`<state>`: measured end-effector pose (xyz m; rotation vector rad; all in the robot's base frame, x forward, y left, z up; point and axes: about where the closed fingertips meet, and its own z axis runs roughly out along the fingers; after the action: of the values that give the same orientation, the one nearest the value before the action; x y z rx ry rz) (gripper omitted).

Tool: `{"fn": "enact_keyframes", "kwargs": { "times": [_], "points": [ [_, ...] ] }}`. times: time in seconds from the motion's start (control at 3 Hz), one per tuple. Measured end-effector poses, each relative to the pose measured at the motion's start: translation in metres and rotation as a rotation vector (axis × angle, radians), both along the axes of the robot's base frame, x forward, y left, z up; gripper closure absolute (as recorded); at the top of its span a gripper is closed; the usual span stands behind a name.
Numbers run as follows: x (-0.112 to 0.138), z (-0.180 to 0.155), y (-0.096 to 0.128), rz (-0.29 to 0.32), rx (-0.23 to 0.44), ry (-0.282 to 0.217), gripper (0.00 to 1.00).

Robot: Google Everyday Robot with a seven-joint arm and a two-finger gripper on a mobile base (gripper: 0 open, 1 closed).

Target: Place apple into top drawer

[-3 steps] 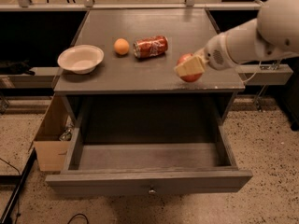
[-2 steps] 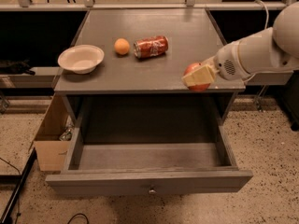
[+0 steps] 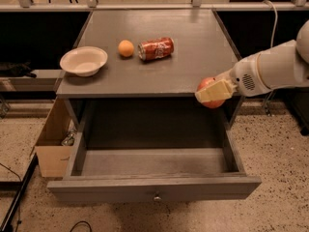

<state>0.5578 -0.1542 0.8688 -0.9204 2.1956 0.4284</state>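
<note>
My gripper [image 3: 211, 94] is shut on the red apple [image 3: 207, 85] and holds it in the air at the front right edge of the tabletop, above the right side of the open top drawer [image 3: 153, 162]. A cream finger [image 3: 215, 91] covers much of the apple. The drawer is pulled far out, its grey floor bare, and its front panel carries a small round knob [image 3: 156, 197]. My white arm [image 3: 270, 69] reaches in from the right.
On the grey tabletop [image 3: 193, 57] lie a white bowl [image 3: 83, 60] at the left, a small orange fruit [image 3: 126, 48] and a red soda can [image 3: 156, 48] on its side. An open cardboard box [image 3: 54, 144] stands on the floor to the left of the drawer.
My gripper has carried the apple forward and down, from over the table's right side to just past its front edge, above the open drawer.
</note>
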Motion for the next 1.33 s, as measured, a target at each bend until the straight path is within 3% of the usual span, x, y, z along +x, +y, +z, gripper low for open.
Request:
{"fn": "enact_keyframes", "kwargs": {
  "times": [0.33,0.67,1.0,1.33],
  "points": [
    [0.01,-0.031,-0.006,0.032,-0.049,0.127,1.0],
    [0.01,-0.03,-0.007,0.029,-0.047,0.124,1.0],
    [-0.001,-0.053,-0.001,0.026,-0.045,0.168,1.0],
    [-0.028,-0.095,0.006,0.032,-0.105,0.26,1.0]
  ]
}}
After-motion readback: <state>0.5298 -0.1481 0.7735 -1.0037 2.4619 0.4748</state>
